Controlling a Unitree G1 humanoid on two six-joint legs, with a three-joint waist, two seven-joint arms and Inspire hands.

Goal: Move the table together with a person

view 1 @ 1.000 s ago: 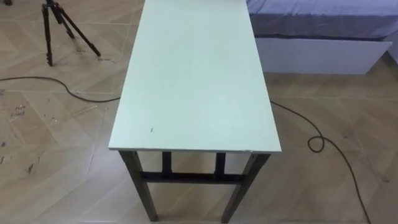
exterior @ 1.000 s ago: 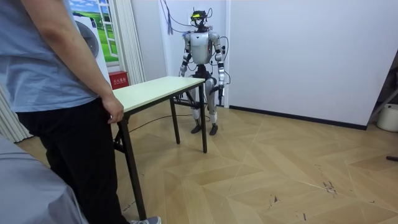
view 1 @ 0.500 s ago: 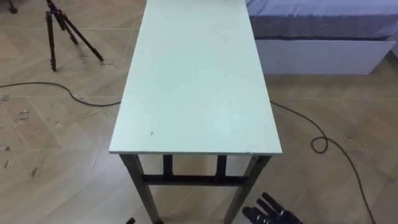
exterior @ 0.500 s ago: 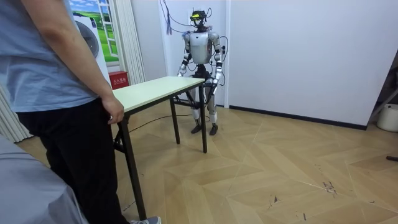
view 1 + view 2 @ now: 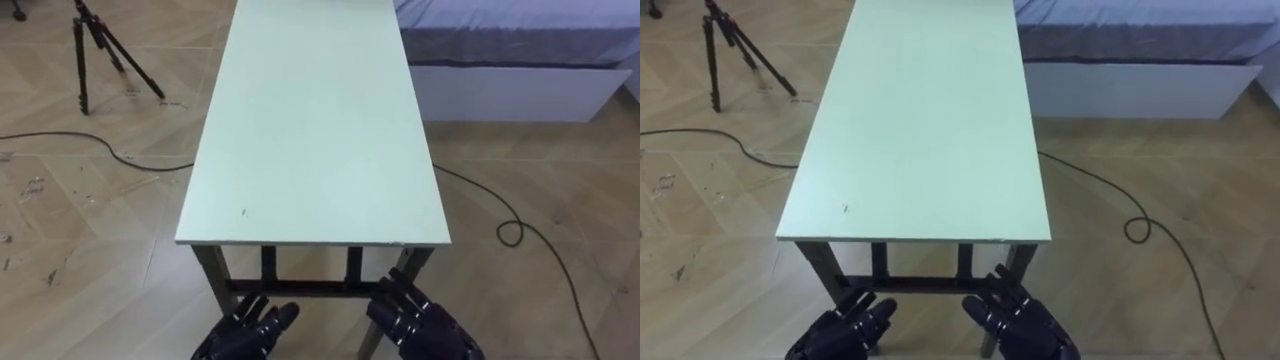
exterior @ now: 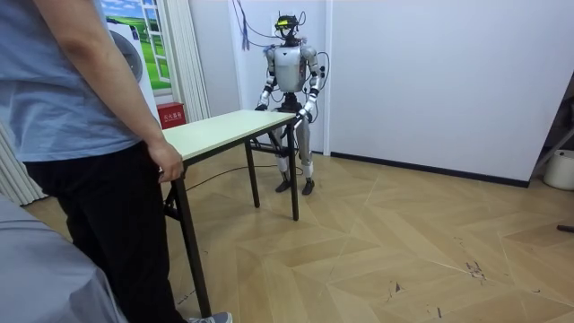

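The table [image 5: 315, 130] is sitting in the middle of the frame. At the bottom, the left hand [image 5: 248, 330] and right hand [image 5: 420, 325] are hovering below its near edge, fingers spread, holding nothing. I am guessing an uneven grab could tip it.

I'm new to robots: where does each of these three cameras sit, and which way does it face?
Left eye view: on the robot's head, looking down the table toward a bed; its left hand and right hand, open, show at the bottom edge, by its near end.
Right eye view: beside it, same scene, same hands.
Room view: stands in the room by the person at the far end, facing the whole robot.
Shared: all show the table; both eyes show a tripod.
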